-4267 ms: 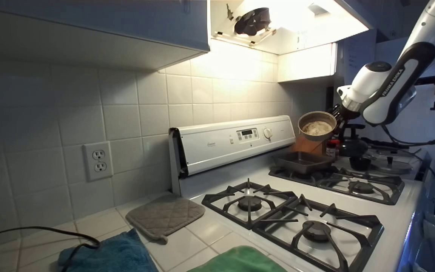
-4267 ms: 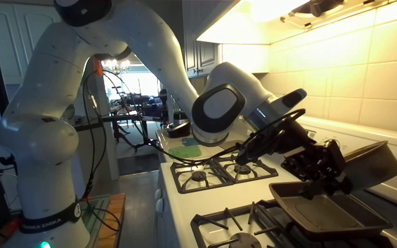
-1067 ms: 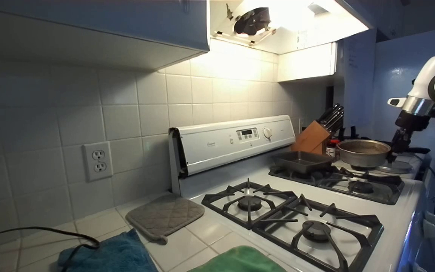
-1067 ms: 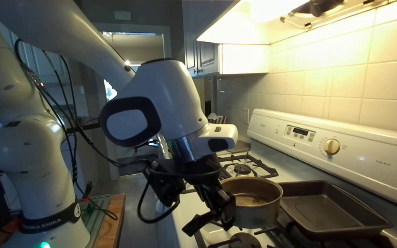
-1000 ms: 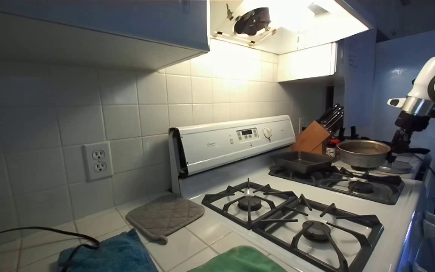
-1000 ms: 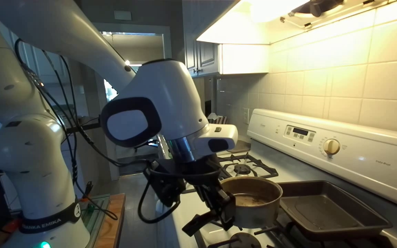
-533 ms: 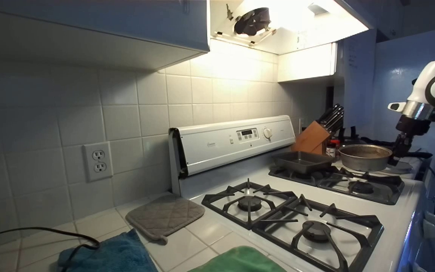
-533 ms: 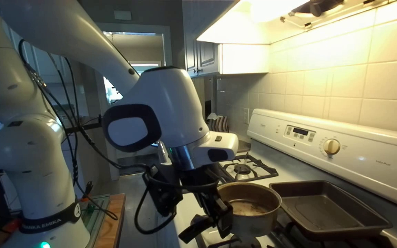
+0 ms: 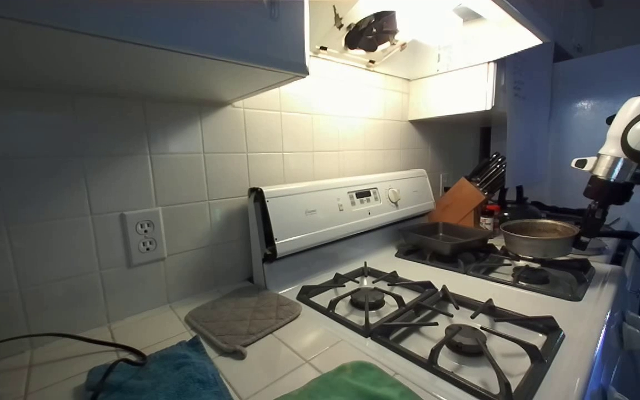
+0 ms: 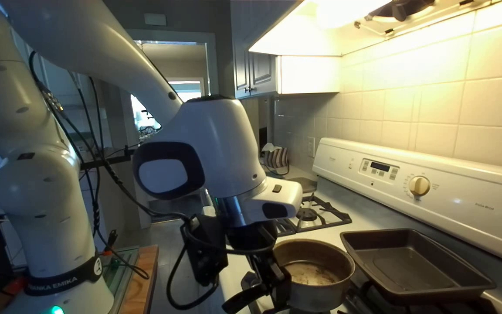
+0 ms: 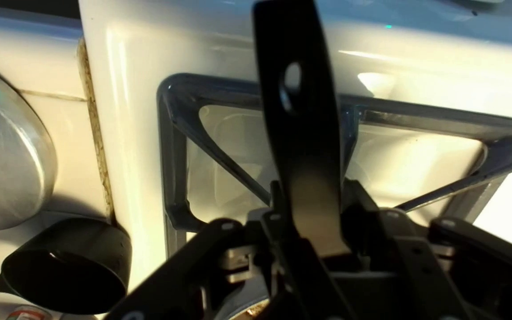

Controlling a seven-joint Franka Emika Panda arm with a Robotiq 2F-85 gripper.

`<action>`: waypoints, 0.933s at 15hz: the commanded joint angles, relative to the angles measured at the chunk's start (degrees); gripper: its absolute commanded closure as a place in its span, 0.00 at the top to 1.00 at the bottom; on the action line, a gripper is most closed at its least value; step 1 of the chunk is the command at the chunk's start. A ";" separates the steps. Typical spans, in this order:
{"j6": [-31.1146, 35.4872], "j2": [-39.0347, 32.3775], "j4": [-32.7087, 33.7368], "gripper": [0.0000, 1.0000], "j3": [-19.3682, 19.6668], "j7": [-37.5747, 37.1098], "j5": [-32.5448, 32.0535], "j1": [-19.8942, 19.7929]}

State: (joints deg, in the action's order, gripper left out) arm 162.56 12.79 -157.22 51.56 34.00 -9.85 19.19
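Evidently, the glossy white gas stove [image 9: 584, 314] bears a black metal burner grate [image 11: 175, 164], and a rectangular dark metal baking pan [image 10: 408, 261] sits just beside the round dull-grey metal saucepan [image 10: 318, 294], which appears to hang upright over that grate, though whether its base touches cannot be told. The black two-fingered gripper [image 11: 311, 200] is clenched on the saucepan's flat black handle [image 11: 302, 138]. Because only that end is held, the saucepan's weight could twist the handle in the grip, while any sideways drift could knock the baking pan's rim.
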 commanded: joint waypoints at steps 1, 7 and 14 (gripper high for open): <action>0.49 -1.80 1.03 0.11 2.39 1.86 3.43 3.24; 0.77 -3.84 1.76 0.11 5.51 2.20 6.15 6.95; 1.05 -5.82 2.70 0.11 8.65 2.81 10.74 11.57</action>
State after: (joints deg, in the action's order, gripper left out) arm 162.74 8.33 -155.48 58.40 34.68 -3.04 28.05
